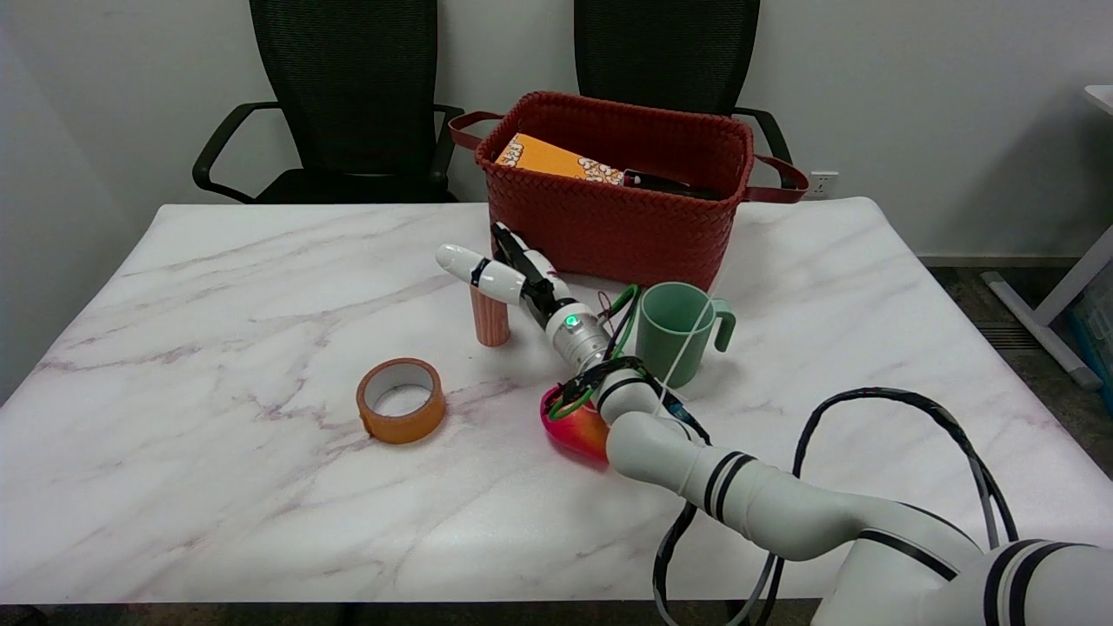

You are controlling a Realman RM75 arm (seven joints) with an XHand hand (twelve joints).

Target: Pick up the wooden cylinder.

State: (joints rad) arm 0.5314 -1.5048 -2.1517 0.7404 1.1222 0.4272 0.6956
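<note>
Head view: upright light-brown wooden cylinder (pixel 491 320) at table centre, left of pale green plastic mug (pixel 674 333); black-and-white right hand (pixel 509 271) over its top, fingers spread, grip impossible to tell; orange tape roll (pixel 401 401) nearer, left

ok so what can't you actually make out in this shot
Head view only:
- Wooden cylinder: top hidden behind the right hand, so contact or grip can't be judged.
- Pink-red object: mostly hidden under the forearm.
- Basket: contents partly hidden by its wall.
- Green mug: inside not visible.
</note>
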